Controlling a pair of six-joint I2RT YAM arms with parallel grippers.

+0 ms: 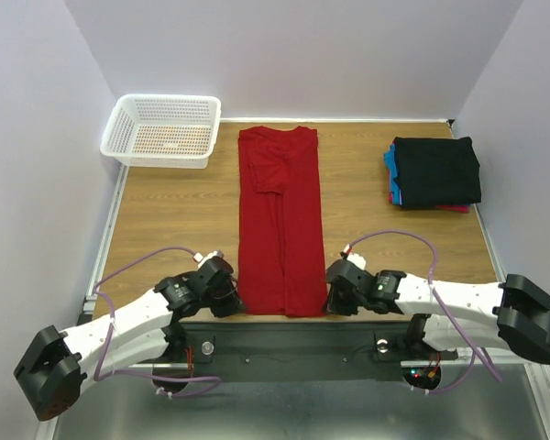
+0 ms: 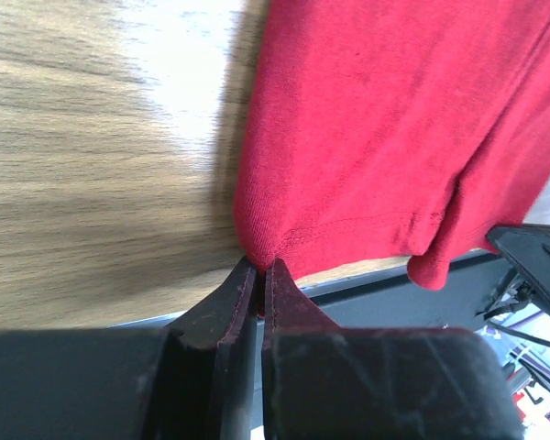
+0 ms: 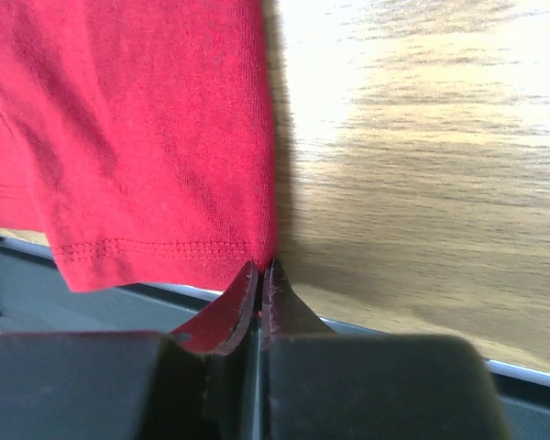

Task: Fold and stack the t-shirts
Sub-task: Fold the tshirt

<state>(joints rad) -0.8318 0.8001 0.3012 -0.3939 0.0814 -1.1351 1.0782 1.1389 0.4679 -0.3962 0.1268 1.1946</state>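
Observation:
The bright red t-shirt (image 1: 280, 220) lies in a long narrow strip down the middle of the table, sleeves folded in, hem at the near edge. My left gripper (image 1: 231, 301) is shut on the hem's left corner, seen in the left wrist view (image 2: 259, 264) pinching the red t-shirt (image 2: 385, 128). My right gripper (image 1: 334, 298) is shut on the hem's right corner, seen in the right wrist view (image 3: 261, 266) pinching the red t-shirt (image 3: 137, 128). A stack of folded shirts (image 1: 435, 171), black on top with blue and pink-red edges showing, sits at the far right.
A white lattice basket (image 1: 162, 130) stands at the far left corner. The wooden table (image 1: 165, 211) ends at a metal rail (image 1: 275, 325) just under the hem. White walls close in the left, back and right sides.

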